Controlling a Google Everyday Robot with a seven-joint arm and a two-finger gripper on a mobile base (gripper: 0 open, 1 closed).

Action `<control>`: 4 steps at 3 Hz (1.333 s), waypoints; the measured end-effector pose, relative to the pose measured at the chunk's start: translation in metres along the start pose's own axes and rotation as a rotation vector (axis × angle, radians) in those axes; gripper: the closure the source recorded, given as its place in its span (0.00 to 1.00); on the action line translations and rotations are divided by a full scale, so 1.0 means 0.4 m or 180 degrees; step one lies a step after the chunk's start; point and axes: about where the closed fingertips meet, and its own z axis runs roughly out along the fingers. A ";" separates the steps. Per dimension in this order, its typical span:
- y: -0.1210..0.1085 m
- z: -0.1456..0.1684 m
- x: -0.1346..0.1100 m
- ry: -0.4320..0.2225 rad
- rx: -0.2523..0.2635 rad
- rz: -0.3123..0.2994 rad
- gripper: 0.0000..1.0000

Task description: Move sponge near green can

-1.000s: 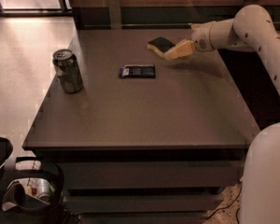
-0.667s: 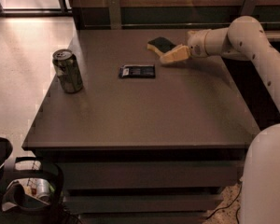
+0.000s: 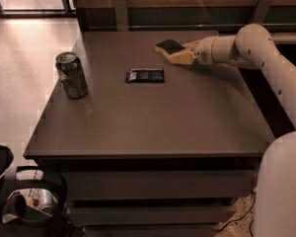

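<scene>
The sponge (image 3: 167, 47), yellow with a dark green top, lies on the far middle of the brown table (image 3: 153, 122). My gripper (image 3: 181, 56) reaches in from the right on the white arm (image 3: 237, 46) and sits right against the sponge's right side, low over the table. The green can (image 3: 71, 75) stands upright near the table's left edge, far to the left of the sponge and gripper.
A flat dark rectangular packet (image 3: 145, 75) lies between the can and the sponge. A wall and rail run behind the table's far edge. My white base (image 3: 281, 186) stands at the table's front right corner. Dark gear (image 3: 29, 201) sits on the floor at front left.
My gripper has moved left and a little lower, closing in on the sponge. The sponge, can and packet have not moved.
</scene>
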 end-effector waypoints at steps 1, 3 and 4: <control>0.006 0.010 0.001 0.0002 -0.0020 0.0003 0.85; 0.011 0.018 0.000 0.0005 -0.0037 0.0005 1.00; 0.012 0.017 -0.001 0.0005 -0.0038 0.0004 1.00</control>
